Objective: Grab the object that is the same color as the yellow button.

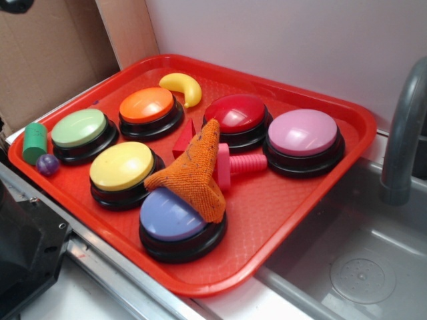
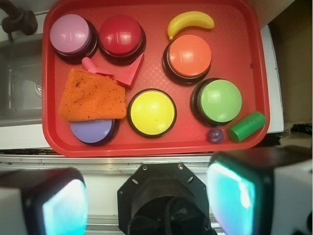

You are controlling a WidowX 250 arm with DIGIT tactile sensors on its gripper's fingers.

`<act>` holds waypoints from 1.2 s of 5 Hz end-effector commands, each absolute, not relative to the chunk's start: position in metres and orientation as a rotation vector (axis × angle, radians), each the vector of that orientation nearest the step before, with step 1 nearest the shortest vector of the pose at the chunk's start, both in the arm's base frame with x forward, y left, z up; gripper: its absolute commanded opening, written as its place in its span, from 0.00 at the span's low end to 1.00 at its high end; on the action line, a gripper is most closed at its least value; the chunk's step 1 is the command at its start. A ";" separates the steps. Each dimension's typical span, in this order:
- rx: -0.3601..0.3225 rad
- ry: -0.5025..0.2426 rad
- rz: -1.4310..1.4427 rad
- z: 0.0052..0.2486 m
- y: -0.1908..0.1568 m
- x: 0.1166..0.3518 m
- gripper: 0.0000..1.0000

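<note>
Nearest the wrist camera, the robot's hand (image 2: 146, 200) hangs high above the scene with its two pale pads spread wide apart and nothing between them: released, not yet descending.

Below it a red plastic tray (image 1: 280, 220) sits on the desk beside a steel sink (image 1: 360, 267). Along the tray's near edge, closest to the robot, lie a lilac dome button (image 2: 92, 130), half covered by a crumpled orange knitted cloth (image 2: 93, 95), then the large yellow dome button with a black base (image 2: 152, 112), and a light green dome button (image 2: 220, 101). In the near corner beside the green button rest a small purple ball (image 2: 215, 135) and a green plastic cylinder (image 2: 247, 126), just beside each other.

Further in, a red wedge-shaped block (image 2: 131, 73) and a pink plastic bolt (image 2: 91, 65) sit mid-tray, the bolt partly under the cloth.

Along the far edge stand a pink dome button (image 2: 71, 33), a dark red dome button (image 2: 121, 35) and an orange dome button (image 2: 189, 55). Just beyond the orange button, against the far rim, lies the small curved glossy yellow plastic banana (image 2: 190, 22), flat on its side and clear of the cloth. It is the only loose item matching the yellow button, so it is likely the target. The hand will probably need to reach over the buttons to the far edge, with the orange button crowding one side of the grasp.
</note>
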State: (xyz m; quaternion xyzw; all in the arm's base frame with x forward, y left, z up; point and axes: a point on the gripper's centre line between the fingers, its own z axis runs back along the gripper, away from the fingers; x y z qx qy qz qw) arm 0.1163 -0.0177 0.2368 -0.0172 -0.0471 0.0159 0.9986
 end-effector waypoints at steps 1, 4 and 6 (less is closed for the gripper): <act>-0.035 -0.094 0.032 0.237 -0.018 0.116 1.00; 0.050 -0.229 0.391 0.205 0.012 0.182 1.00; 0.076 -0.294 0.522 0.166 0.044 0.237 1.00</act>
